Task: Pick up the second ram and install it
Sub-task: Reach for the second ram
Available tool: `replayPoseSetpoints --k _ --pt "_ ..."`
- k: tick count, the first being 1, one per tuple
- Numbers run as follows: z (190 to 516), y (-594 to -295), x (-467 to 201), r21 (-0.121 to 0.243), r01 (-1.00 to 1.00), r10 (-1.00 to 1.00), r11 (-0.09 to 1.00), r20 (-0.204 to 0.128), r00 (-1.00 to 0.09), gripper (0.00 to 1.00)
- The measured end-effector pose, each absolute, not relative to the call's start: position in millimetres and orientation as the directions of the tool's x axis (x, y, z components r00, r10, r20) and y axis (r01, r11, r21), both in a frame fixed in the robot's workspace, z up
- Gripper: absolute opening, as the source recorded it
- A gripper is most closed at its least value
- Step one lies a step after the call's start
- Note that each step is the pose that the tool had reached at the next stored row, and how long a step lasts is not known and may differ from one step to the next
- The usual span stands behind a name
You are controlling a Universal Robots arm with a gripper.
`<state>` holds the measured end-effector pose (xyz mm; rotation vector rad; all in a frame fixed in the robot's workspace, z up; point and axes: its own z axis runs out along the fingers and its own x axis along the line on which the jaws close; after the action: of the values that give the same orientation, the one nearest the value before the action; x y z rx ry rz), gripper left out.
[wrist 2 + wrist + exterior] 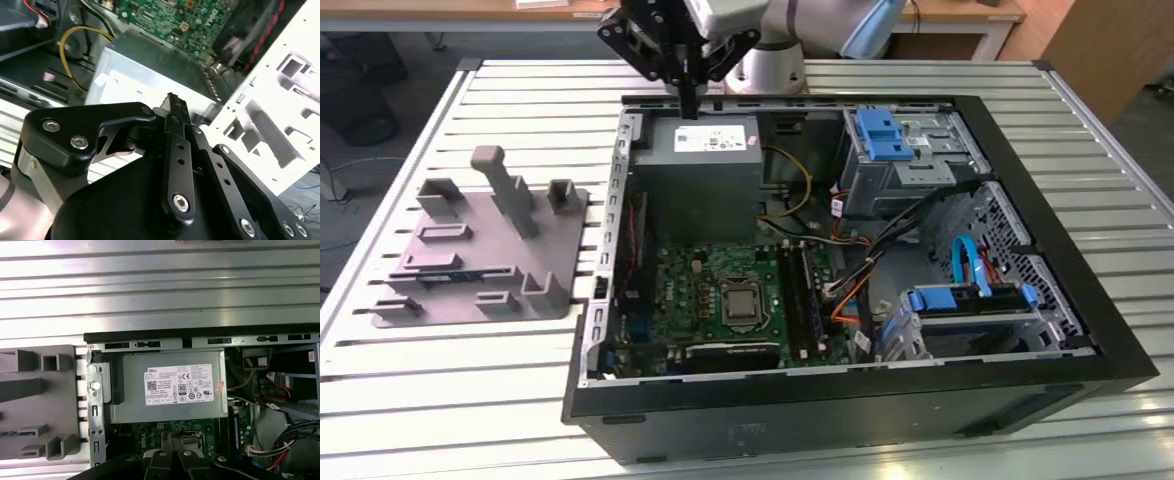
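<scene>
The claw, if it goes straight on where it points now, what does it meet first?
Probably the top of the power supply, which lies directly below the claw; the depth is unclear.

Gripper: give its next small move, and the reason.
Probably swing toward the exterior view's left and open. The gripper hangs shut and apparently empty over the power supply inside the case, while what looks like the ram lies in the grey fixture beside the case.
</scene>
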<state>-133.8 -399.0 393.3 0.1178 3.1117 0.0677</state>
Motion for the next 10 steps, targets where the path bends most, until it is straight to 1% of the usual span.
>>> replayPoseSetpoints --k 10 --pt "393 -399 -179 0.045 0.075 0.076 0.996 -0.028 -0.997 0.10"
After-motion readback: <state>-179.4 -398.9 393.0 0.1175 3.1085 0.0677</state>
